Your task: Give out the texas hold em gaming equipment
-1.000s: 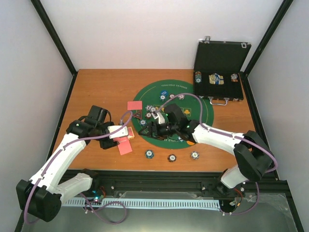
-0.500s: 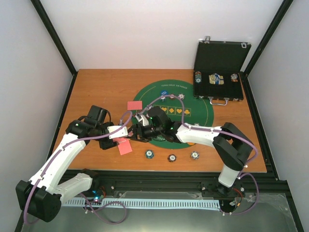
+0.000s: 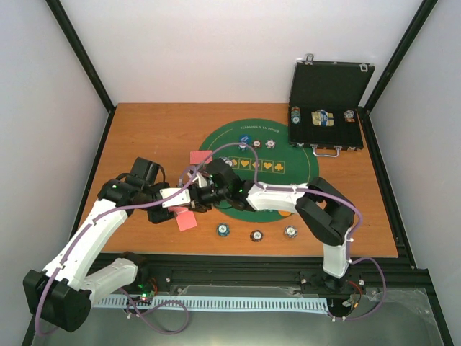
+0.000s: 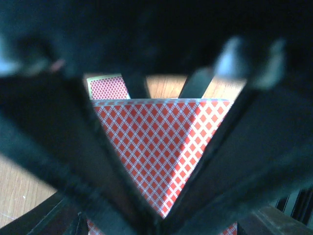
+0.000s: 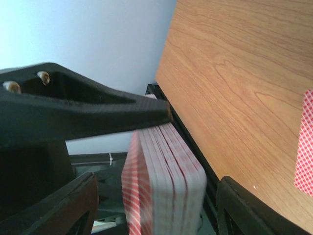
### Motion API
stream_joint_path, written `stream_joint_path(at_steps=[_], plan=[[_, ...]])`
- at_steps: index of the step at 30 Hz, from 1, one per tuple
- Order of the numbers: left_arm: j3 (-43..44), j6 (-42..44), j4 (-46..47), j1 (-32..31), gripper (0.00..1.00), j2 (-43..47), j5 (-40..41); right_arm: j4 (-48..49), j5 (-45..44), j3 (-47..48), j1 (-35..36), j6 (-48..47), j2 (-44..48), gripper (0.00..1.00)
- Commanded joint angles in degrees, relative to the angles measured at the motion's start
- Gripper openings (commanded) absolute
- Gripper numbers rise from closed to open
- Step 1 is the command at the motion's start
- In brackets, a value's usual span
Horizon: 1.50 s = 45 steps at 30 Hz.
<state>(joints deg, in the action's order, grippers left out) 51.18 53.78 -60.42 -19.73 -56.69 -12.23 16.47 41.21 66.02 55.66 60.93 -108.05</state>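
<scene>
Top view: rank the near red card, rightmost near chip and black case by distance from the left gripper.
1. Near red card, just beside the left gripper.
2. Rightmost near chip, front right.
3. Black case, far right corner.

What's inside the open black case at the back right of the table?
The case holds three small items in a row: a left chip pile, a tan-and-blue object in the middle, a right chip pile. Anything beneath them is hidden.

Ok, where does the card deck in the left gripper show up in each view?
Top external: left of centre, the deck mostly hidden by the left gripper.
Left wrist: deck at centre, red back facing the camera.
Right wrist: deck bottom centre, edge-on.
Shared landmark: the wooden table.
</scene>
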Motion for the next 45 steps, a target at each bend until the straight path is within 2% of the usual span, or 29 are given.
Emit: stream_joint_path(at_steps=[1, 6, 11, 25, 28, 31, 34, 40, 45], plan=[[2.5, 0.4, -0.4, 0.0, 0.32, 1.0, -0.8, 1.0, 1.0, 3.4, 0.7, 0.6, -2.2, 0.66], [2.6, 0.5, -0.4, 0.0, 0.32, 1.1, -0.7, -1.2, 0.9, 3.0, 0.7, 0.1, -3.2, 0.64], [2.3, 0.5, -0.3, 0.0, 0.32, 1.1, -0.7, -1.3, 0.8, 0.5, -0.3, 0.2, -2.6, 0.58], [2.6, 0.8, -0.6, 0.0, 0.32, 1.5, -0.4, -6.8, -0.1, -4.4, -4.5, -3.4, 3.5, 0.54], [2.4, 0.9, -0.5, 0.0, 0.32, 1.4, -0.4, -5.3, 0.6, -4.9, -4.4, -2.7, 4.0, 0.54], [1.9, 1.0, -0.5, 0.0, 0.32, 1.4, -0.2, -4.0, 1.1, -3.3, -3.4, -2.3, 4.1, 0.60], [1.7, 1.1, -0.5, 0.0, 0.32, 1.4, -0.2, -3.8, 2.1, -0.3, -1.9, -2.2, 2.4, 0.62], [2.0, 1.5, -1.4, 0.0, 0.32, 1.3, -0.4, -3.7, 3.5, 2.7, -0.6, -1.8, -2.6, 0.60], [2.6, 1.6, -1.7, 0.0, 0.32, 1.5, -0.5, -8.6, 2.3, 4.3, -0.5, -4.6, -3.5, 0.56]])
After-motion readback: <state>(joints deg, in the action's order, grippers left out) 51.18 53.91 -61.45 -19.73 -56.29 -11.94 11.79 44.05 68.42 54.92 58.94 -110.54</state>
